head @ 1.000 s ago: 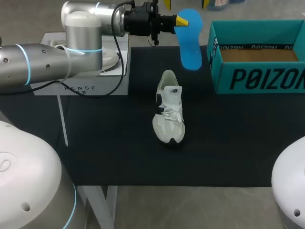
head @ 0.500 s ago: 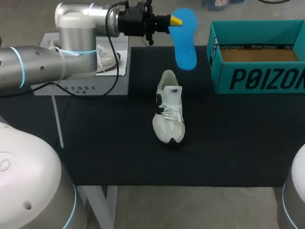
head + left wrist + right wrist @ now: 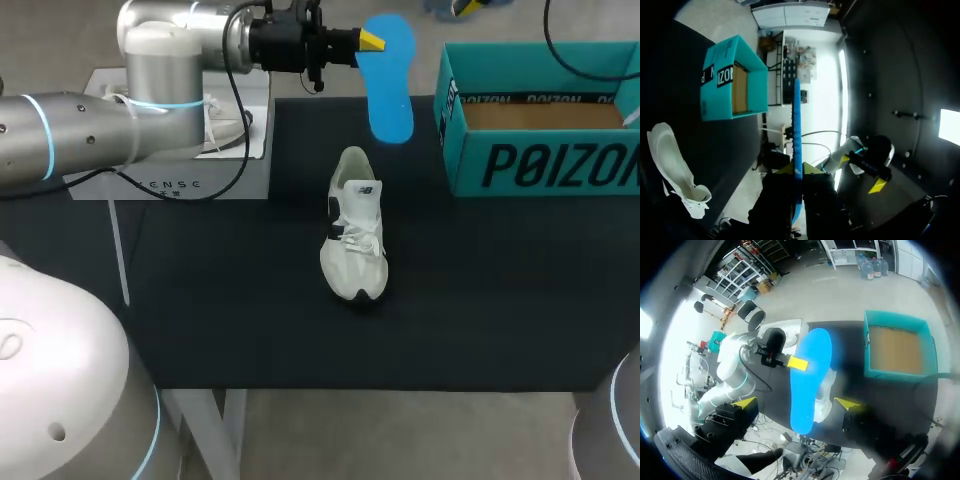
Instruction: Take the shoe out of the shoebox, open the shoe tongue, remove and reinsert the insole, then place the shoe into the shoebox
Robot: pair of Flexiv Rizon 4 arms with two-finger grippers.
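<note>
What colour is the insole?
The insole is bright blue, clearest in the right wrist view.

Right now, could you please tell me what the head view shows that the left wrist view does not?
Only the head view shows the insole by its broad blue face, hanging from the left gripper near the far edge of the table, and the laces and toe of the shoe from above. Only the left wrist view shows the insole edge-on, a thin blue line pinched between both yellow tips. Both show the insole held in the air, the shoe on the black table, and the open teal shoebox.
</note>
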